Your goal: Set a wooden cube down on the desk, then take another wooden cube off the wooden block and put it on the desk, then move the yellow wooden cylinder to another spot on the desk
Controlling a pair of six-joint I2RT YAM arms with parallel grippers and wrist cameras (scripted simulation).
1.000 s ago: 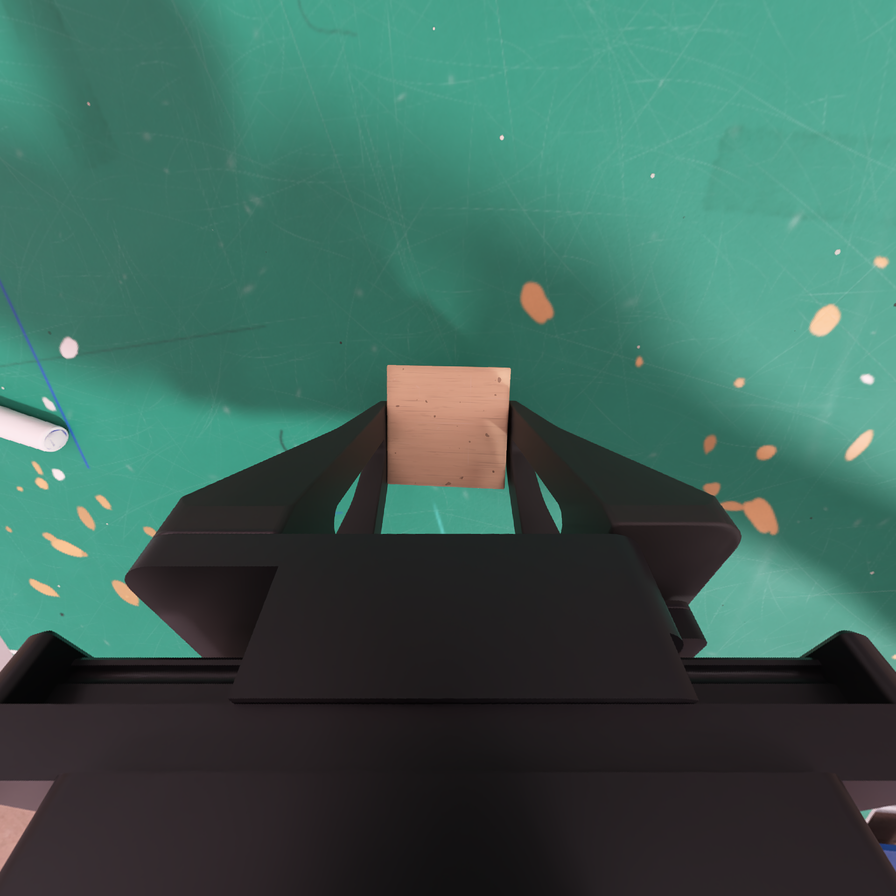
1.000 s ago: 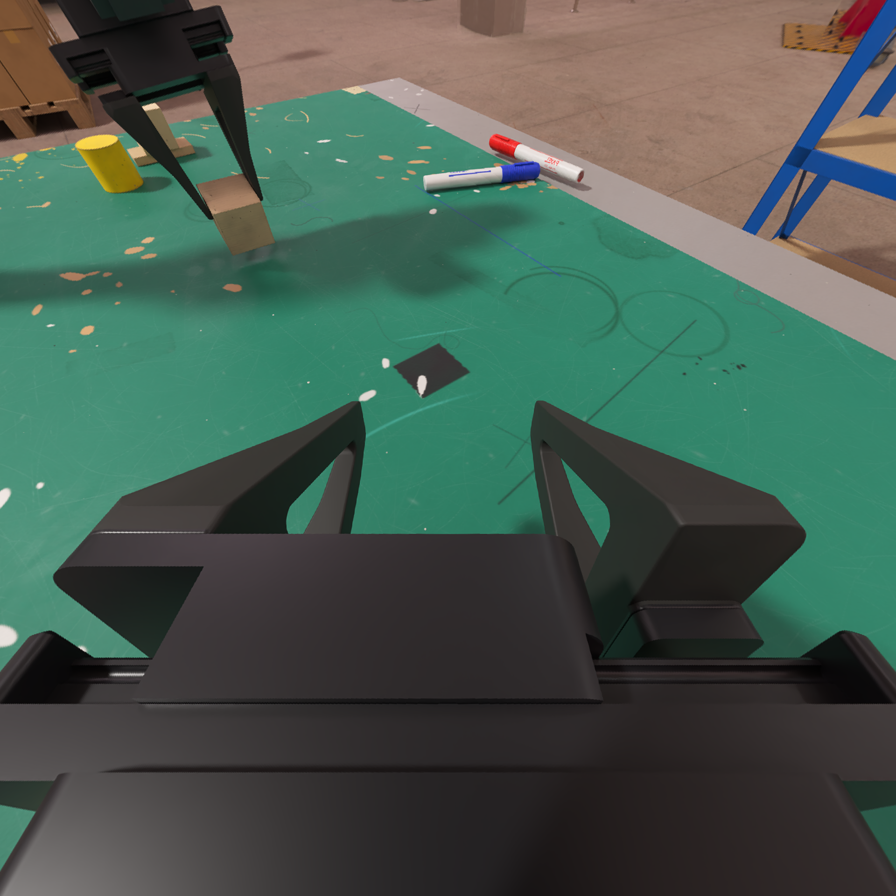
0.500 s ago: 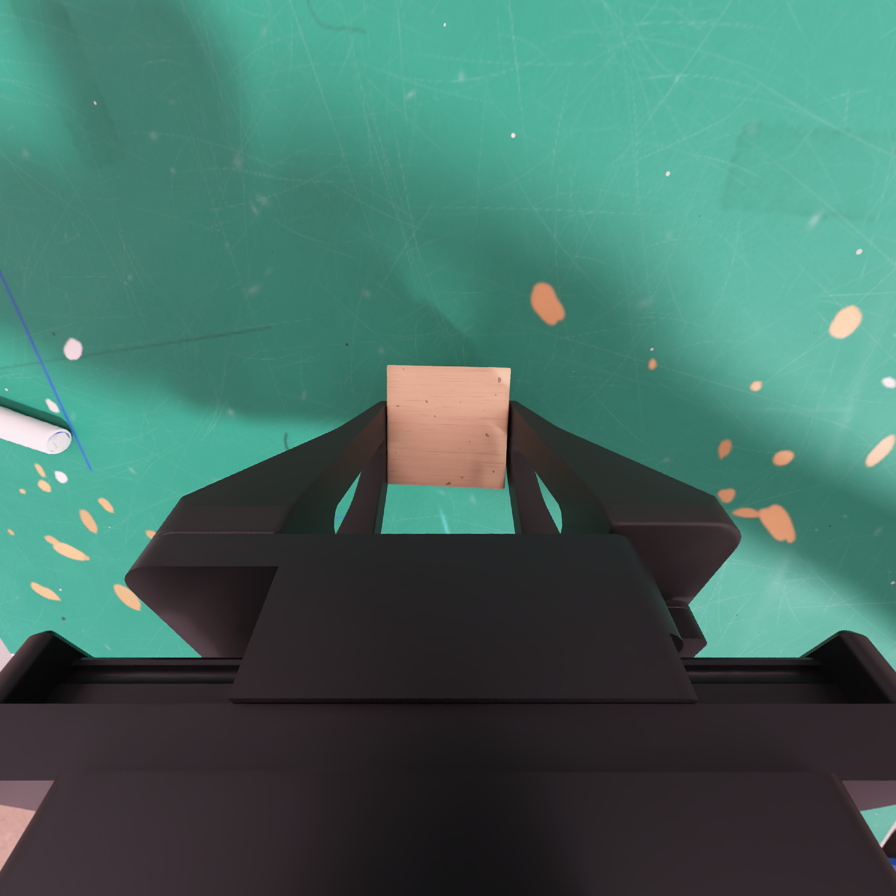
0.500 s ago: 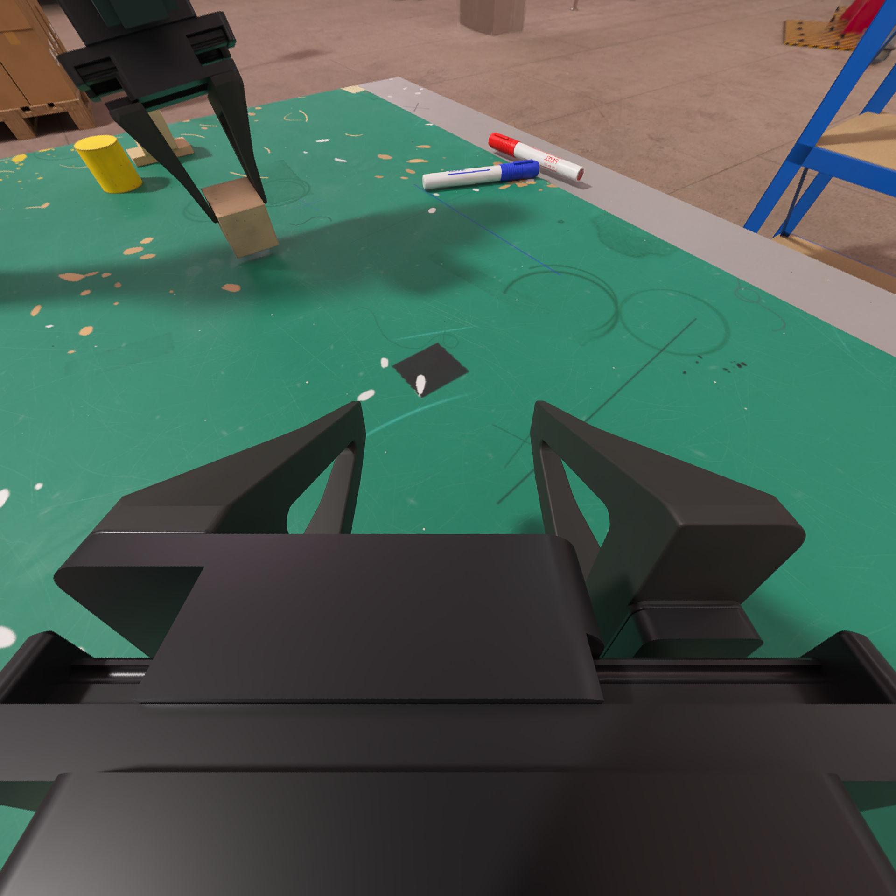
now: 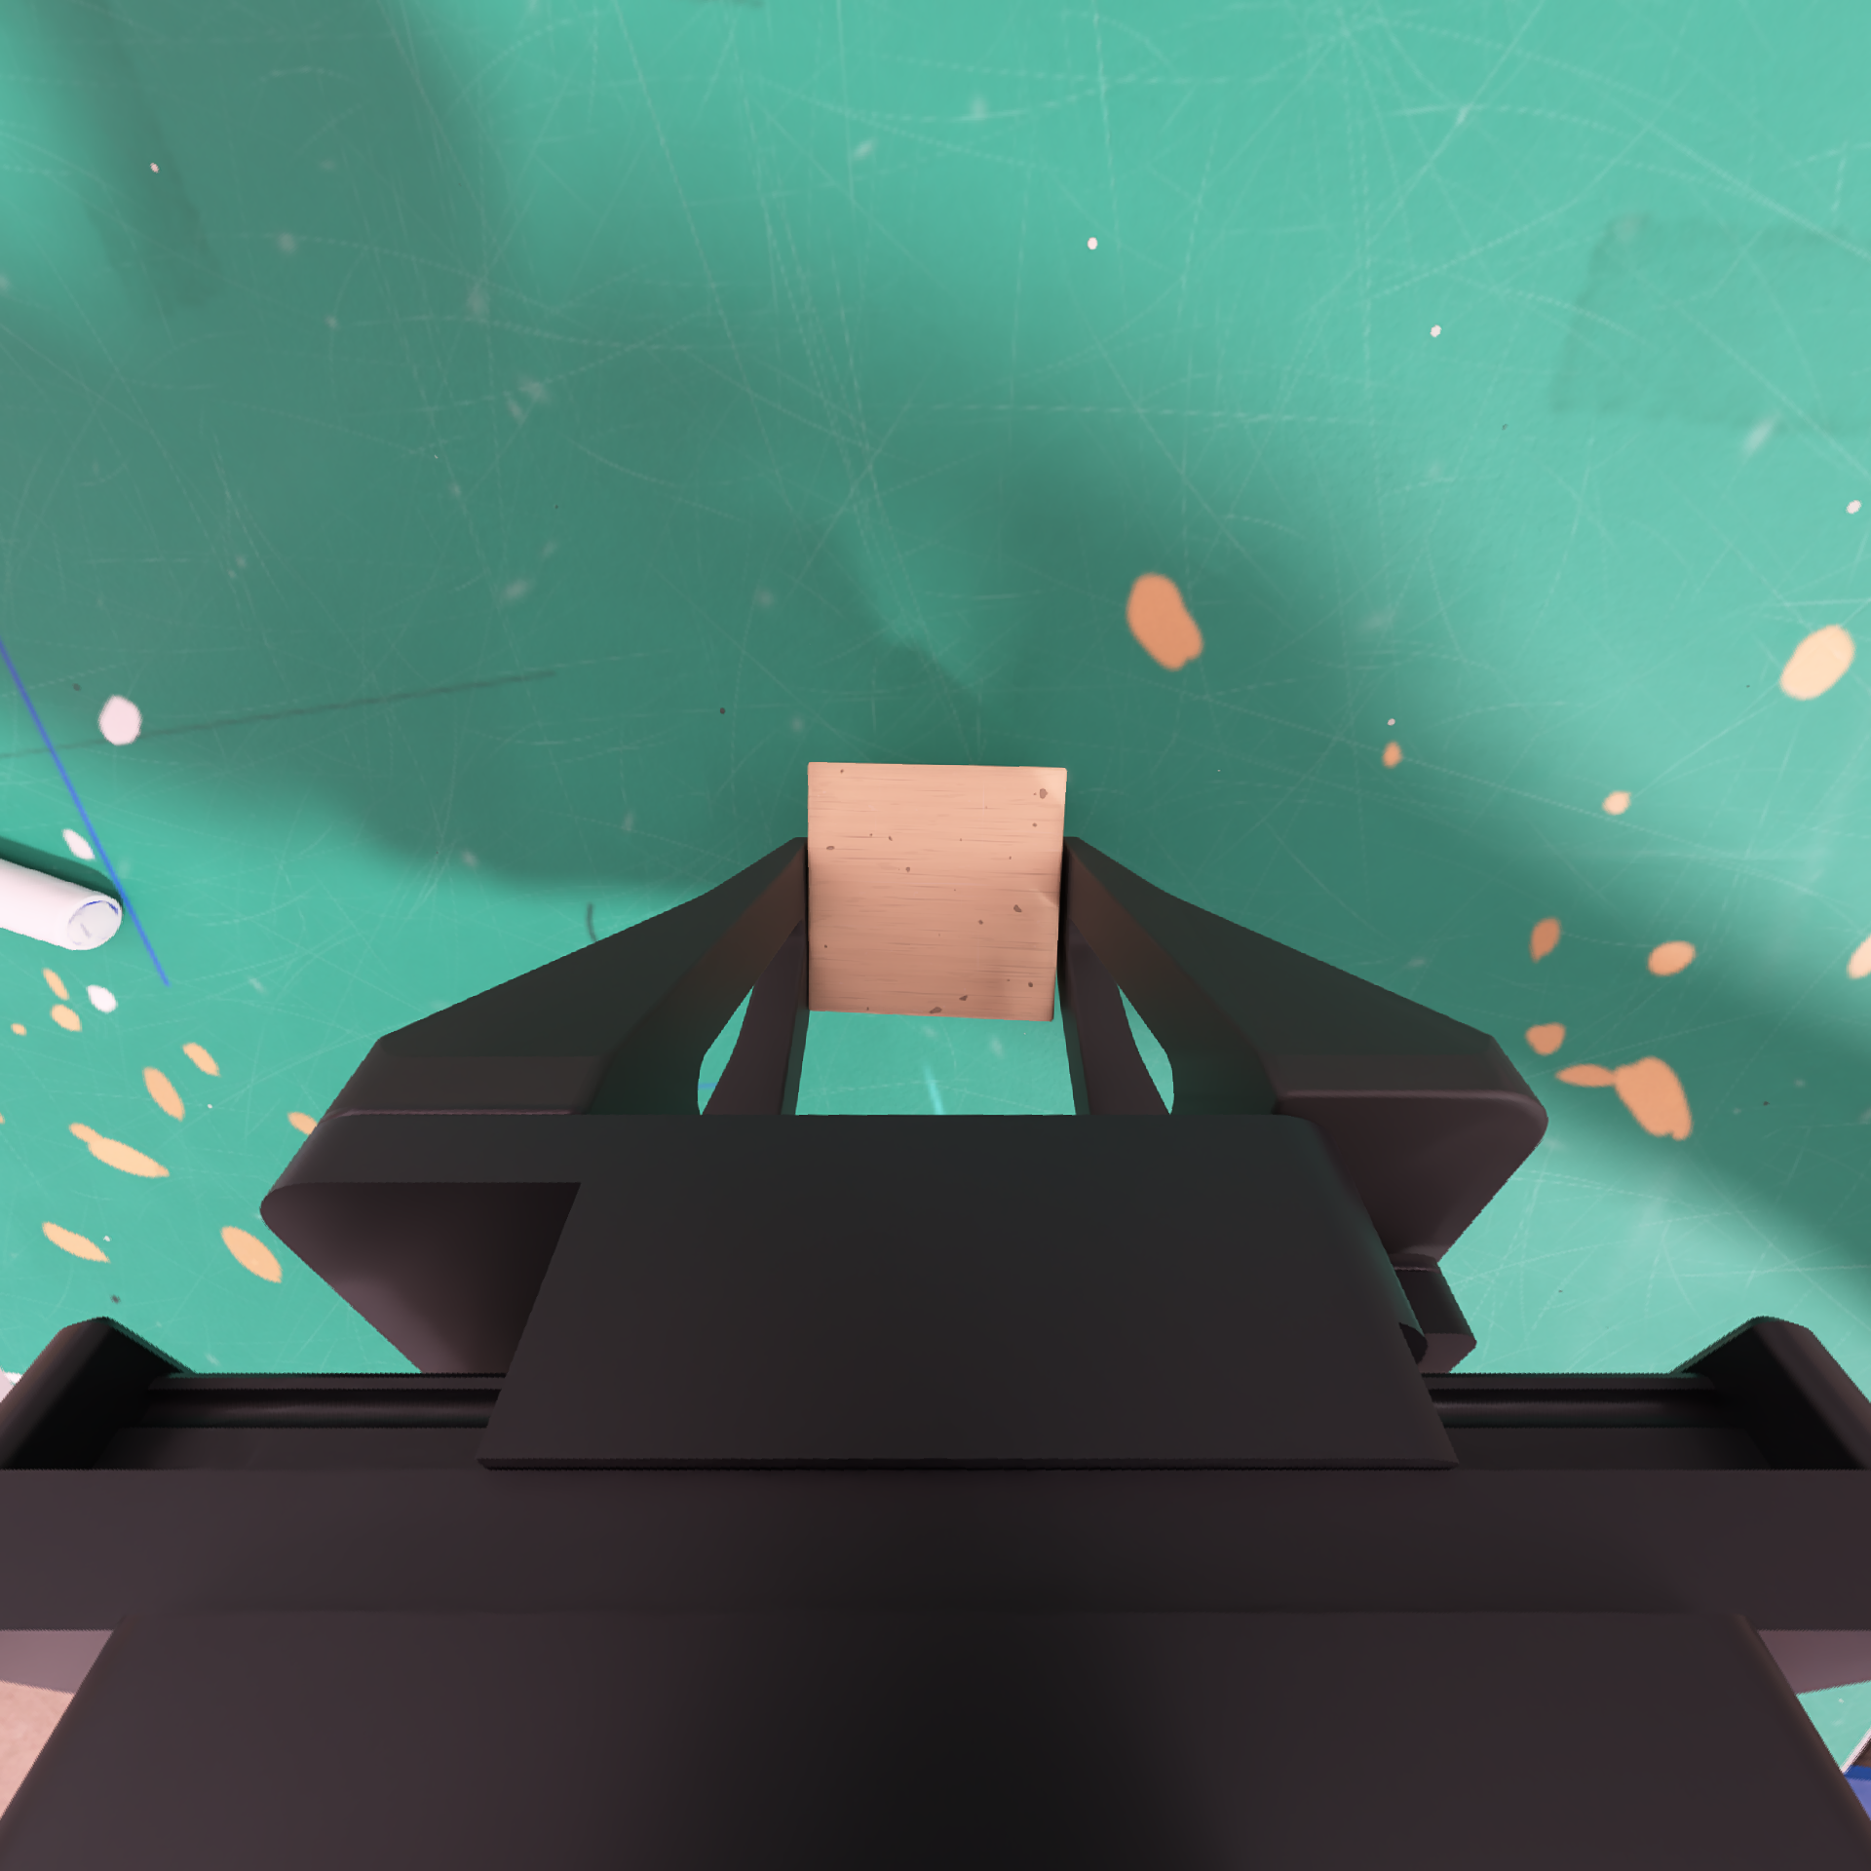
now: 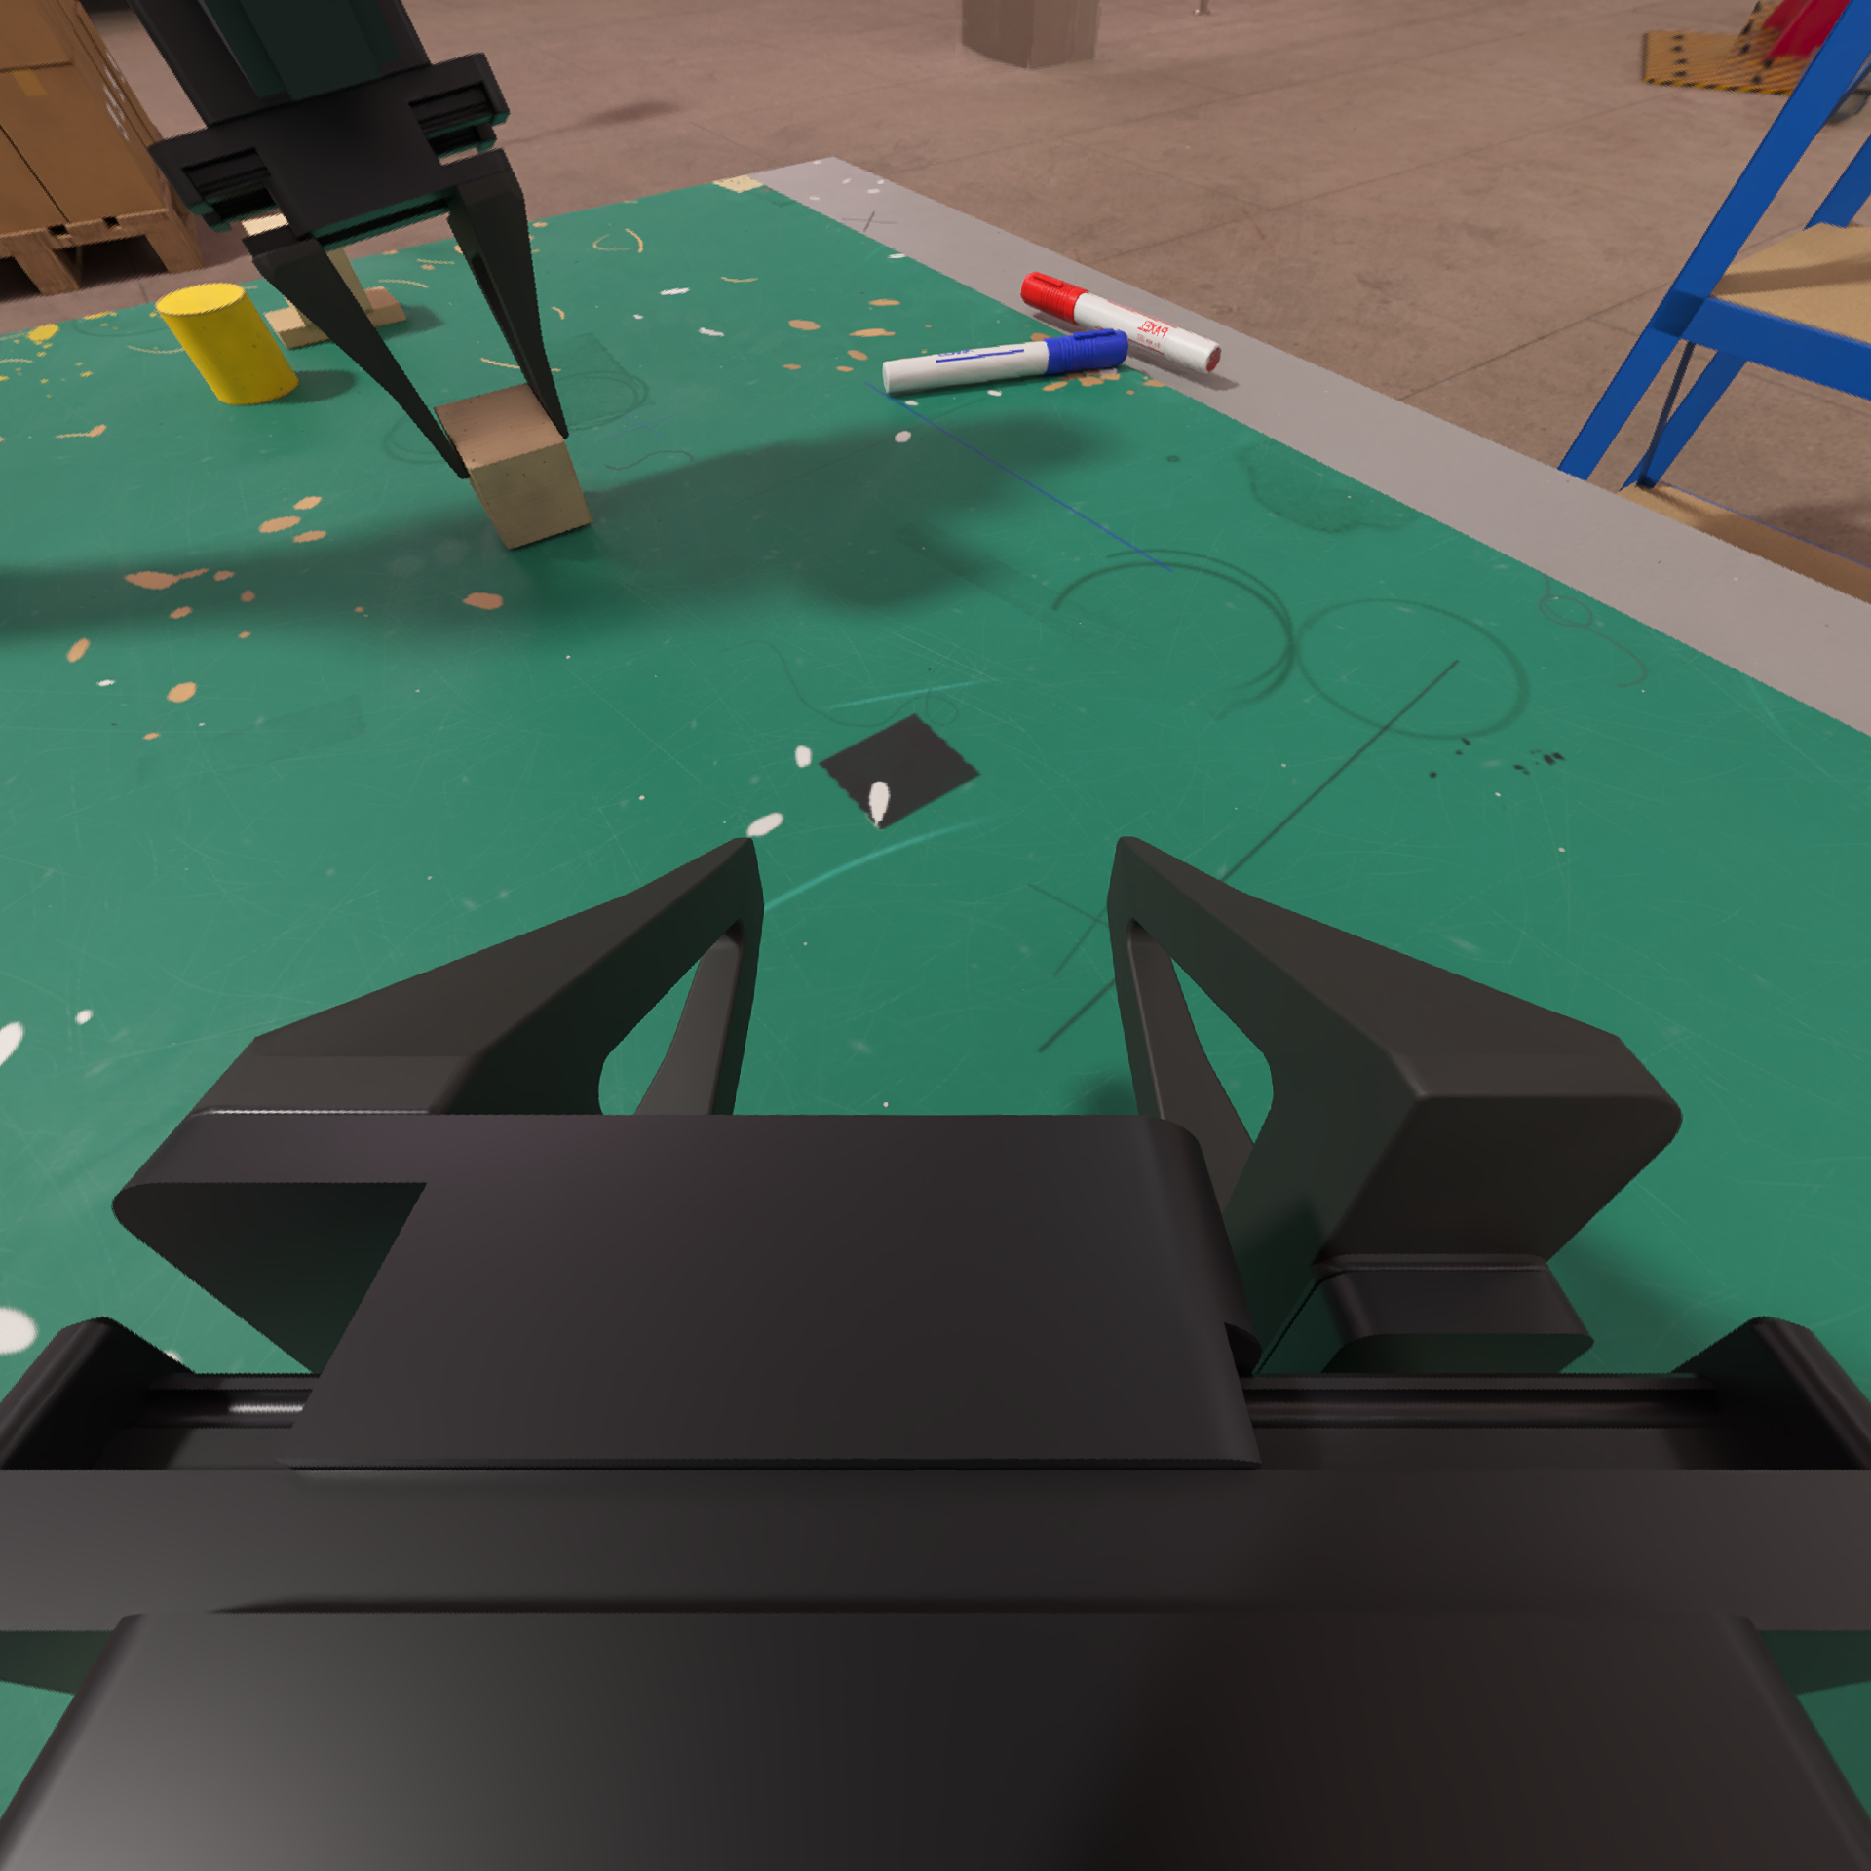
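Note:
My left gripper (image 5: 937,840) is shut on a light wooden cube (image 5: 933,891), held straight down over the green desk mat (image 5: 607,405). In the right wrist view the left gripper (image 6: 506,451) holds this cube (image 6: 521,486) at or just above the mat; I cannot tell if it touches. The yellow cylinder (image 6: 231,344) stands upright behind it to the left. A flat wooden block (image 6: 380,304) lies beside the cylinder, mostly hidden by the left gripper's fingers. My right gripper (image 6: 937,861) is open and empty, low over the mat.
A blue-capped marker (image 6: 1002,361) and a red-capped marker (image 6: 1119,322) lie by the desk's far right edge; one marker's white end shows in the left wrist view (image 5: 61,906). A black square patch (image 6: 899,771) marks the mat. A blue rack (image 6: 1741,253) stands off the desk.
My left gripper has carried the cube lower and nearer to the right gripper, close to the mat. The right gripper has not moved.

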